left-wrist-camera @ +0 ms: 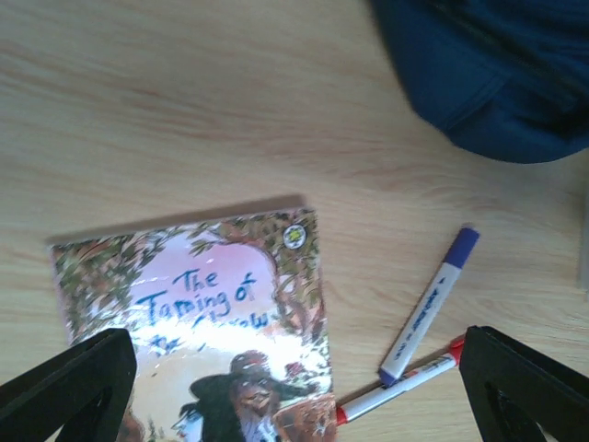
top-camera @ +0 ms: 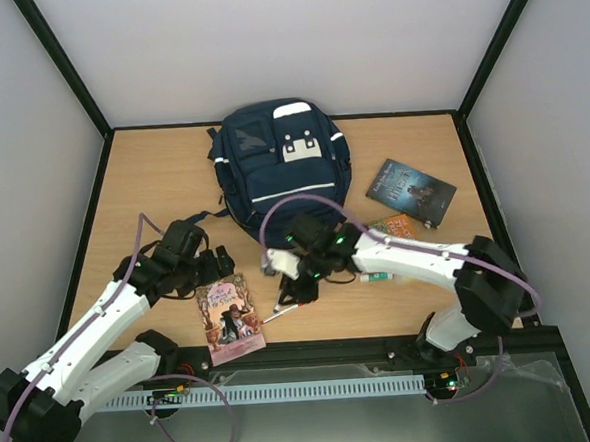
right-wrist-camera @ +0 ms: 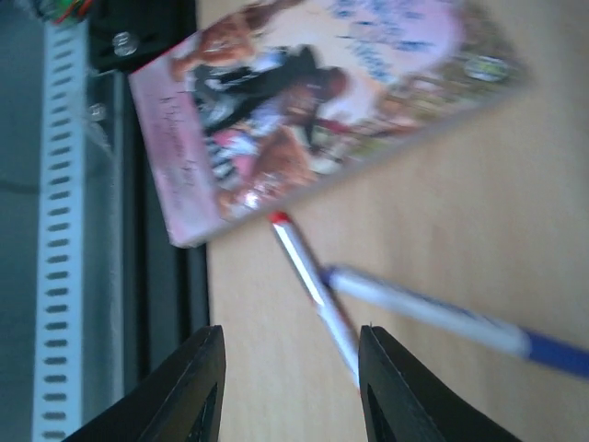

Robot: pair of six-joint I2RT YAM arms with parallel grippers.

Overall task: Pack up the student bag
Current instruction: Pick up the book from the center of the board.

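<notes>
The navy student bag [top-camera: 282, 167] lies flat at the back middle of the table; its edge shows in the left wrist view [left-wrist-camera: 488, 74]. A pink picture book [top-camera: 231, 318] lies near the front edge, also seen from the left wrist [left-wrist-camera: 193, 313] and the right wrist [right-wrist-camera: 313, 101]. A red-capped marker [right-wrist-camera: 317, 285] and a blue-capped marker [right-wrist-camera: 442, 318] lie crossed beside it [top-camera: 280, 310]. My left gripper [top-camera: 213, 266] is open and empty above the book's top edge [left-wrist-camera: 294, 405]. My right gripper [top-camera: 299, 286] is open just above the markers, with the red one near its right finger [right-wrist-camera: 294, 387].
A dark book [top-camera: 410, 191] lies at the right back. An orange book [top-camera: 395, 225] lies partly under my right arm. A small white stick with a green end [top-camera: 372, 276] sits beside that arm. The table's front edge and slotted rail [right-wrist-camera: 64, 230] are close by.
</notes>
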